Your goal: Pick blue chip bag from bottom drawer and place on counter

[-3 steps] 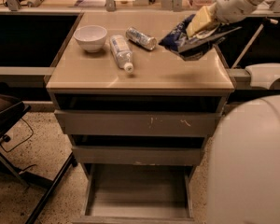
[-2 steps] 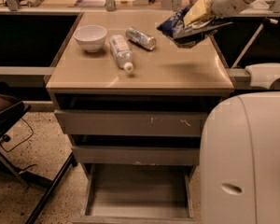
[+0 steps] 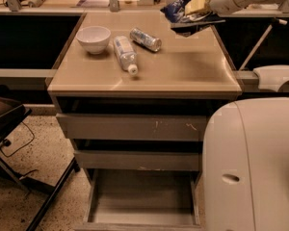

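Note:
My gripper [image 3: 195, 12] is shut on the blue chip bag [image 3: 176, 9], a crumpled dark-blue foil bag, and holds it well above the far right part of the counter [image 3: 183, 66]. The arm reaches in from the upper right. The bottom drawer [image 3: 142, 198] is pulled open at the bottom of the view and its flat grey floor is bare.
A white bowl [image 3: 93, 38], a clear plastic bottle [image 3: 124, 53] lying on its side and a silver can [image 3: 145, 39] lie on the counter's far left half. The robot's white body [image 3: 253, 167] fills the lower right. A black chair frame [image 3: 19, 148] stands at the left.
The gripper has carried the blue chip bag farther back over the counter's far right edge. The robot's body has shifted in the lower right of the view.

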Tool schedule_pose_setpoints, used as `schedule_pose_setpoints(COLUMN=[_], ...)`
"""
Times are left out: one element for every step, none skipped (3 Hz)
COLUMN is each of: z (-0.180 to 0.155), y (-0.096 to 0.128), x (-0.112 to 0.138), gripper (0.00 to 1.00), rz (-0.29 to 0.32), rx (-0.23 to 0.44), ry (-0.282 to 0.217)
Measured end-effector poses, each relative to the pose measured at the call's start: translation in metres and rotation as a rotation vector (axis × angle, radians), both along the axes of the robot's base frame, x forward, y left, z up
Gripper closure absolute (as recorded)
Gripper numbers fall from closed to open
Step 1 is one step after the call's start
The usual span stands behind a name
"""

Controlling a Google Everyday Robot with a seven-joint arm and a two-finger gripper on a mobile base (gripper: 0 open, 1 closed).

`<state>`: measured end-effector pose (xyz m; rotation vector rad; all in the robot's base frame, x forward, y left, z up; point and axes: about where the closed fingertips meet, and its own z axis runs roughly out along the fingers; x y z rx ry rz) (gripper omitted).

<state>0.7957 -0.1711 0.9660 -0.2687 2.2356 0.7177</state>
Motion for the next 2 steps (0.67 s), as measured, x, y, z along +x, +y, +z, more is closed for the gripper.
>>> schedule_pose_setpoints(z=[-0.046,-0.107], y=[-0.022,-0.05], x=[0.005,-0.009], gripper=[1.0,1.0], rz=[-0.029,-0.067], rx=[-0.024,-0.062], ry=[0.015,0.083])
